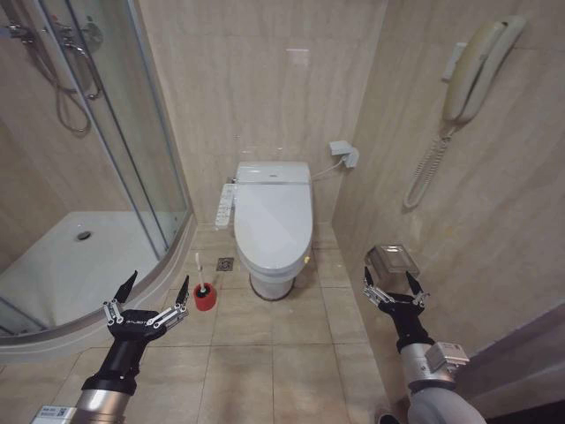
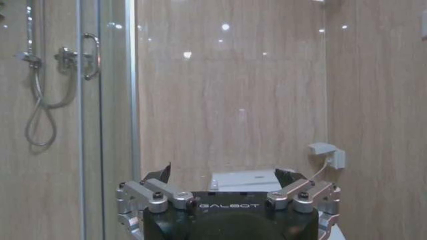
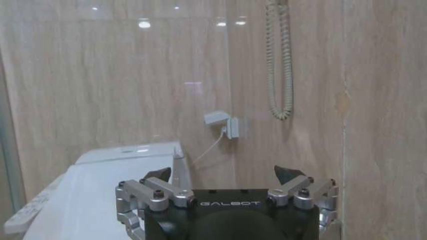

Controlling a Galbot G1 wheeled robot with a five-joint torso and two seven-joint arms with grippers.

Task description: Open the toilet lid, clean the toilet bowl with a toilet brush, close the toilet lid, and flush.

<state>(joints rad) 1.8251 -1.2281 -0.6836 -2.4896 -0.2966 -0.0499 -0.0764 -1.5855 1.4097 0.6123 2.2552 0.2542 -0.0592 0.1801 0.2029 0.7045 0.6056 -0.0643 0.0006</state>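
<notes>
Jaws spread wide on both the left gripper (image 1: 152, 293) and right gripper (image 1: 391, 283), hovering over open beige tile floor (image 1: 265, 353). Ahead, the glossy white oval toilet lid (image 1: 273, 221) lies shut; the white-handled toilet brush (image 1: 199, 276) stands in its red cup beside the curved shower tray (image 1: 53, 274) edge.

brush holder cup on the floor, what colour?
Red. The holder cup stands on the tiled floor left of the toilet, clearest in the head view.

Beige tiled floor (image 1: 265, 371): toilet bowl (image 1: 269, 281) pedestal at back wall, red holder cup (image 1: 205, 297) left, shower tray (image 1: 71, 265) far left.
</notes>
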